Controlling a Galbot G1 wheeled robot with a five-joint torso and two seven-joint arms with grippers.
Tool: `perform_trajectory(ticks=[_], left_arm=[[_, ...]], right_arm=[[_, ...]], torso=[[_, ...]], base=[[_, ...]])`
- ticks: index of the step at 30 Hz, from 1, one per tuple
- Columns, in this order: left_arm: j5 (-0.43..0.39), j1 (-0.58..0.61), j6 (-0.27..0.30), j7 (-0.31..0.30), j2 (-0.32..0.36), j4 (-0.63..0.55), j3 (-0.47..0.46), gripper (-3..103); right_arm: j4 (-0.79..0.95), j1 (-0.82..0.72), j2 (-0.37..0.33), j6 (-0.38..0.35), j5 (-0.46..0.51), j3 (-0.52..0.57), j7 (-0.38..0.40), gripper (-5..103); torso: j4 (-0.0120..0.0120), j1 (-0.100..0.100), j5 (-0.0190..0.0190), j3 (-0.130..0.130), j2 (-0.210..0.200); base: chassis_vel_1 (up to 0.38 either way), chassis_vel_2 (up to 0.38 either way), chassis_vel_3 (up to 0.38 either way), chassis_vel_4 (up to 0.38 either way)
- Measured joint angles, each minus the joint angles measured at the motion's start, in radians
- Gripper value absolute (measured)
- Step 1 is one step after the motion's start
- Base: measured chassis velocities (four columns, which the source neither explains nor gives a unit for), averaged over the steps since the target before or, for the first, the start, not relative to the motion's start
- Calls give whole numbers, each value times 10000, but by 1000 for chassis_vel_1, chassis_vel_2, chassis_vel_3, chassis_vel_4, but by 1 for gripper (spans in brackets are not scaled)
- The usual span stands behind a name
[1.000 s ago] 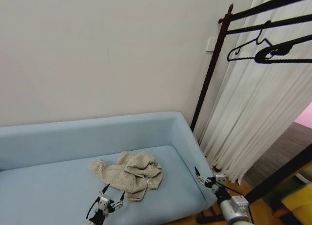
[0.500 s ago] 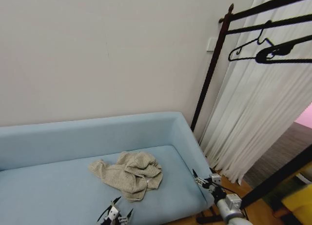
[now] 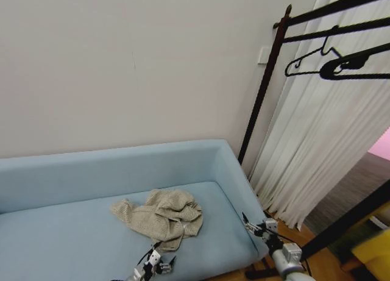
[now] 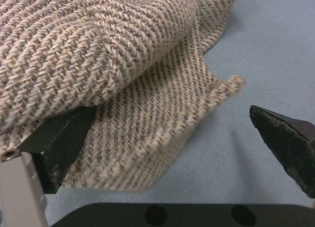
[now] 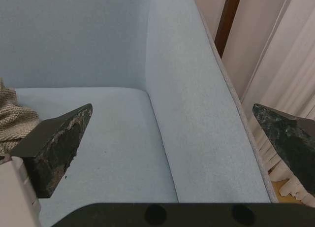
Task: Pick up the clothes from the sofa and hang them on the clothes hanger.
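While the sofa (image 3: 73,232) and the knit clothes (image 3: 161,217) mid-seat lie unmoved, the left gripper (image 3: 158,263) has slid right to their near hem, jaws wide and empty, seemingly lining up a grasp; the right gripper (image 3: 256,224), equally agape, hangs by the sofa's right end.

Head view: I read soft, even room light. The wall (image 3: 122,67) is bright and flat, with no glare. The curtain (image 3: 317,153) on the right is the palest area, so I take the light as coming through it. The knit garment (image 3: 163,213) throws only a faint shadow on the sofa (image 3: 55,232). The rack pole (image 3: 262,92) leans near the edge; lens skew or head tilt, I cannot tell. Left wrist view: there is deep shadow under the knit fold, beside the dark finger (image 4: 61,141) of the left hand (image 4: 172,113).
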Motion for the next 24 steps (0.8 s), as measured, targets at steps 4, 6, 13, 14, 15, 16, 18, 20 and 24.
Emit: perform_trajectory(ticks=[4,6,13,14,15,16,18,20,24], left_arm=[[-18,-319,113,-105,-31,355,160,88],[-17,-453,125,-129,-42,525,209,82],[4,-895,132,-154,-25,886,461,55],[4,-920,134,-154,-15,886,488,55],[3,-935,137,-154,-8,881,510,49],[-2,-944,139,-152,-1,874,525,44],[-8,-953,140,-153,5,871,528,39],[-13,-956,140,-147,13,863,525,33],[-32,-907,140,-141,49,723,452,17]], right_arm=[[-39,-8,-12,-12,-35,3,32,100],[-56,-7,-11,-14,-38,12,55,100],[-94,96,-56,-40,-51,62,138,100],[-100,124,-58,-48,-53,66,151,100],[-106,145,-56,-51,-58,67,168,100],[-113,159,-47,-54,-64,67,183,100],[-124,169,-38,-55,-70,66,193,100],[-151,189,-28,-55,-90,62,209,100],[-179,225,-42,-56,-96,60,218,100]], torso=[[0,0,0,0,0],[1,0,1,0,0],[0,0,0,0,0],[1,0,0,0,0],[1,0,0,0,0],[1,0,0,0,0],[1,0,0,0,0],[1,0,0,0,0],[0,0,-1,0,0]], base=[[0,0,0,0],[0,0,0,0],[0,0,0,0],[0,0,0,0],[0,0,0,0],[0,0,0,0],[0,0,0,0],[0,0,0,0],[0,0,0,0]])
